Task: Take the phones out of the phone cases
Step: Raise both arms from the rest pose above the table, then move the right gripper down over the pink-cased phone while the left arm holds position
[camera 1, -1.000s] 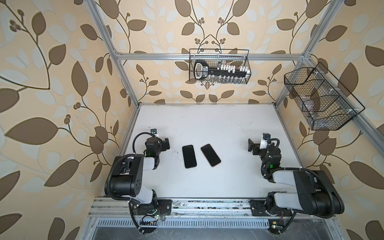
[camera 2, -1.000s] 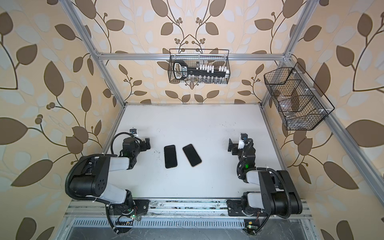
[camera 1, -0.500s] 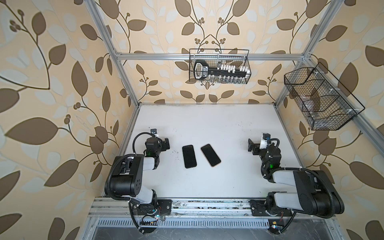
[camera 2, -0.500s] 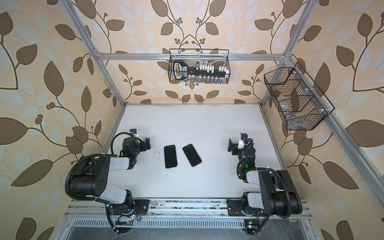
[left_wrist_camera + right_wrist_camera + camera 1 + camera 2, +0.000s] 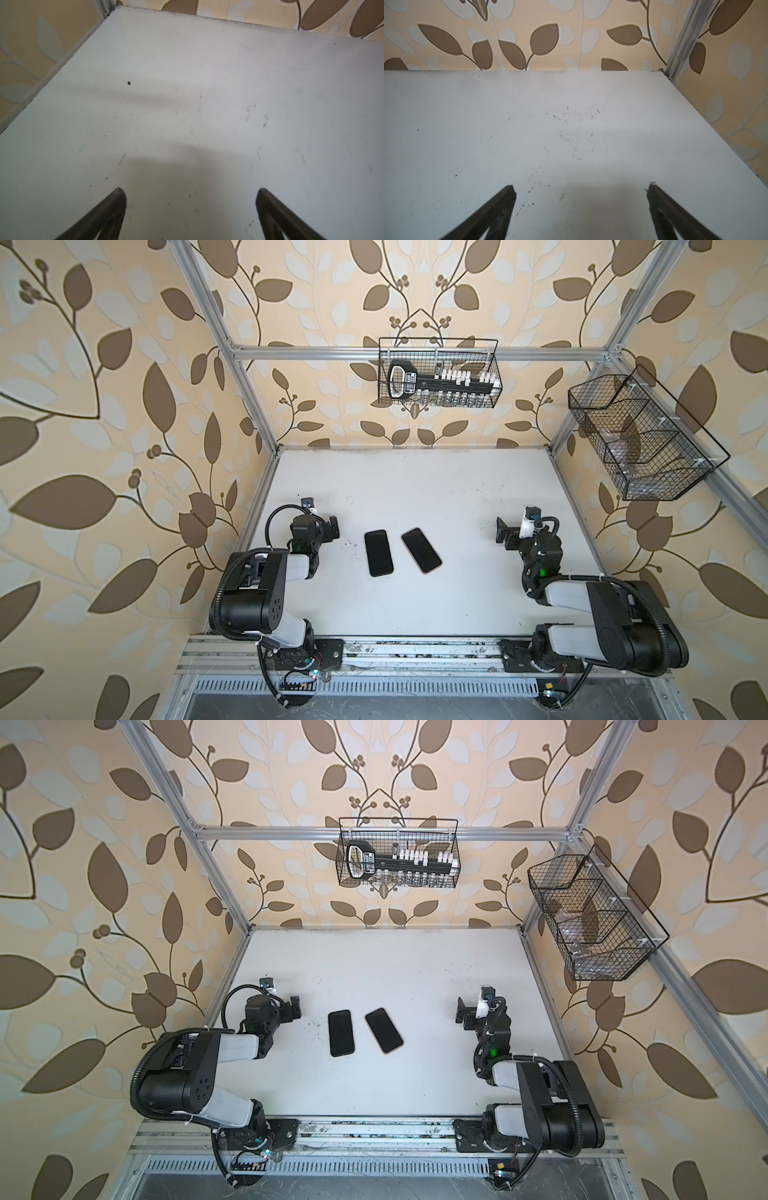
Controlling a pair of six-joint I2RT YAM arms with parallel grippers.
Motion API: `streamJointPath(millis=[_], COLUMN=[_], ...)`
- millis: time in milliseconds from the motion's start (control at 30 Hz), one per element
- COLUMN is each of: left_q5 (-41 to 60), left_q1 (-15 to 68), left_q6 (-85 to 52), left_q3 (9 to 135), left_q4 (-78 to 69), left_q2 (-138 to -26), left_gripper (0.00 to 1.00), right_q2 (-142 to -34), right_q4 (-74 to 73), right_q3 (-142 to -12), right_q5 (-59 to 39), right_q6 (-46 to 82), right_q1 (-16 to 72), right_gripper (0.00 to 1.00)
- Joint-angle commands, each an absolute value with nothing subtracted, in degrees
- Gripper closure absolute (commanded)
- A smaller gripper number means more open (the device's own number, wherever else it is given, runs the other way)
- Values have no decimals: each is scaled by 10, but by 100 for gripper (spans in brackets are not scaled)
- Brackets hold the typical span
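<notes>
A: Left hand (image 5: 191, 192) spread wide, holding nothing. Right hand (image 5: 581, 187) the same, over bare table (image 5: 571, 99).

B: And further out?

A: Mid-table, well apart from both: black slab (image 5: 378, 553) just beside copper-edged slab (image 5: 421, 550), not touching. Hard to tell phone from case.

B: Risks?

A: Likely grabbing the wrong one. Lying flat on the smooth table, so probably skidding under a pinch, then bumping the neighbour. Worth coming in low at an edge.

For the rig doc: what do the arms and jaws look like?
The left arm and right arm match: black joint housings, white link shells, black corrugated cable conduit, a green light near each wrist. Jaws are dark and taper to narrow tips.
</notes>
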State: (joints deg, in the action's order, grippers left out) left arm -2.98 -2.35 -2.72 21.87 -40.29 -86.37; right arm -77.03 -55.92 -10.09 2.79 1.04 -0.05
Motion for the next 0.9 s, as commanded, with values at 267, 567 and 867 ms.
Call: streamJointPath(millis=[267,567,867], left_q5=[-157,-43,60], left_q1=[-27,-28,-31], left_q6=[-91,-237,-216], left_q3=[411,664,798], left_q4=[-92,177,384], left_q2=[-773,-657,-715], left_gripper=[1,1,1], right_q2=[-610,-513,-627], right_q4=[-248,-1,217], right_q3=[-230,-417,-584], right_q5=[15,-46,5], right_q6=[24,166,134], right_q1=[14,16,202], right_gripper=[0,0,0])
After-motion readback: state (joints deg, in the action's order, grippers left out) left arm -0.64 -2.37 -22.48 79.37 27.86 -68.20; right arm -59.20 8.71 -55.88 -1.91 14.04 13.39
